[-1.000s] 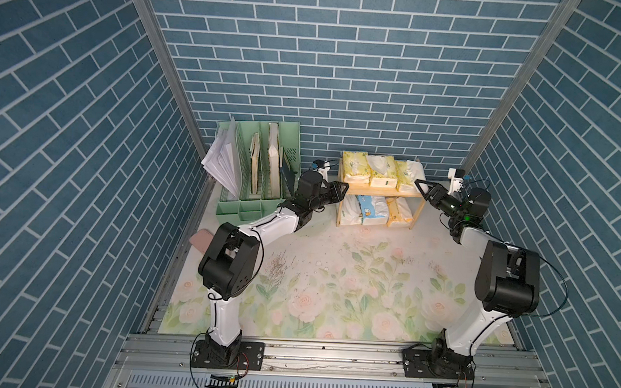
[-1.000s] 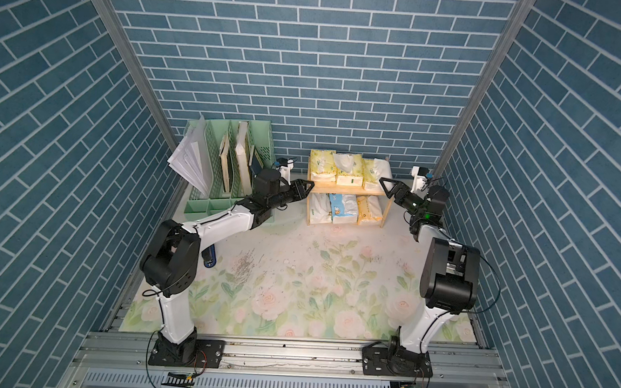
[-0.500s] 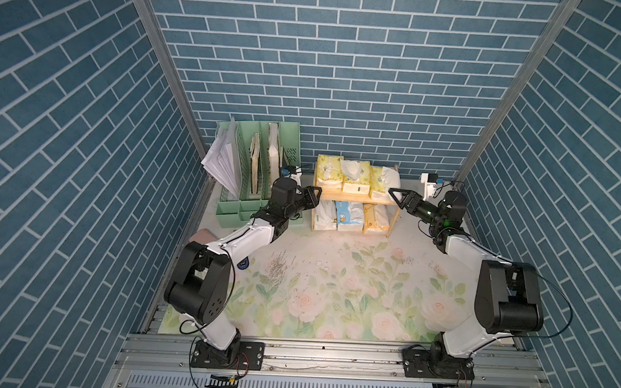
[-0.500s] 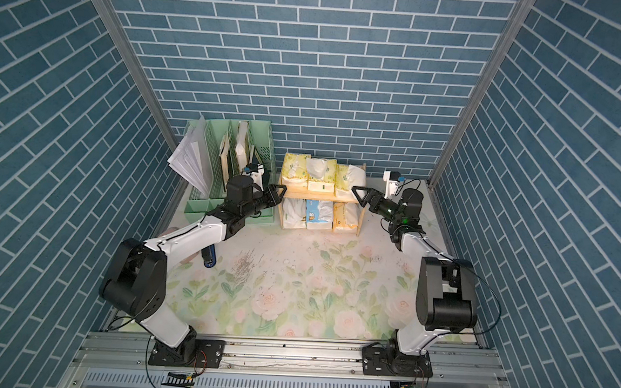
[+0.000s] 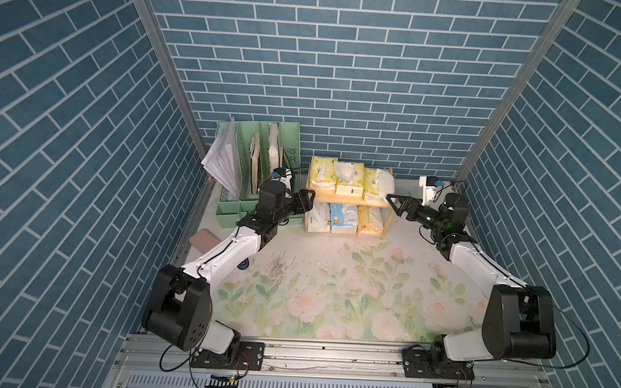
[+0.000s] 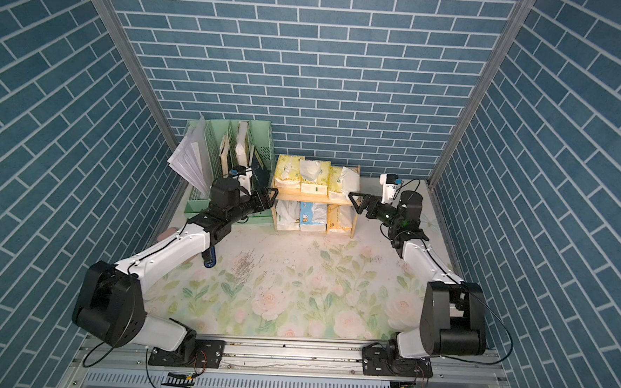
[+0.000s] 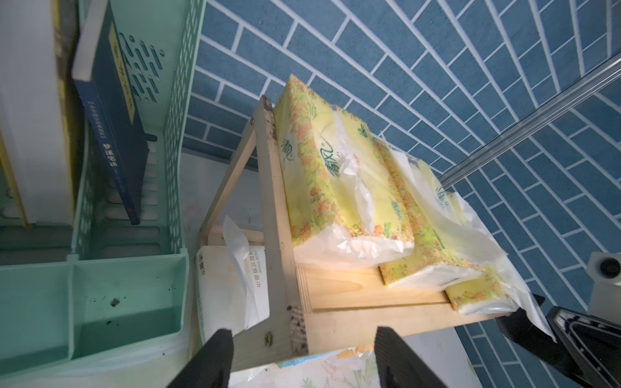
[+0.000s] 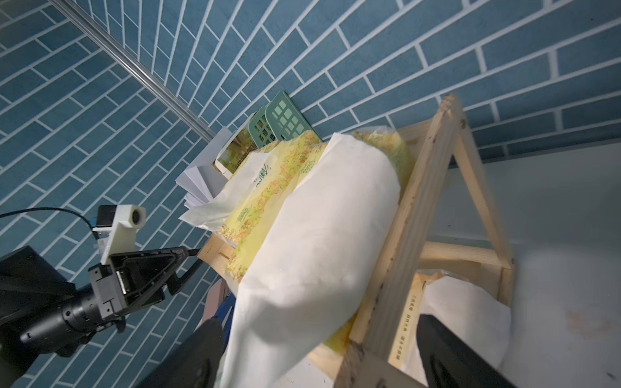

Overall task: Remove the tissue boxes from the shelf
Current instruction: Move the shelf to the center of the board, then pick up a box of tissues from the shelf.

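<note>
Reaching in over the floral mat (image 5: 333,294) from opposite sides, the two arms are bracketing the shelf (image 5: 352,201) end to end, so its long axis is running straight from one gripper to the other. The left gripper (image 5: 309,201) is hovering at the shelf's left end, level with the upper tier and just beside the green file organizer (image 5: 233,212). In its wrist view its fingers (image 7: 215,359) are standing apart with the front corner post (image 7: 292,322) between them, and they are pinching nothing. The right gripper (image 5: 392,205) is facing the right end at about the same height, jaws spread wide and empty, with the end frame (image 8: 403,235) showing between them.

Beyond the fingertips, all six tissue boxes (image 6: 315,182) are sitting on the shelf. Each is lying with its long axis running front to back and a short end facing the open front. On the lower tier, the white pack (image 5: 318,221) is lying nearest the left gripper, the light blue pack (image 5: 343,218) in the middle, and the orange-yellow pack (image 5: 368,220) nearest the right gripper. Above and a little farther back, the left pale yellow pack (image 5: 321,171), middle pale yellow pack (image 5: 348,180) and right pale yellow pack (image 5: 375,185) are filling the upper tier side by side, the last one trailing loose white tissue toward the right gripper.

Each gripper is sitting beside its nearest pack rather than in front of it. A grab is probably calling for coming round to the open front and closing across a pack's narrow width.
</note>
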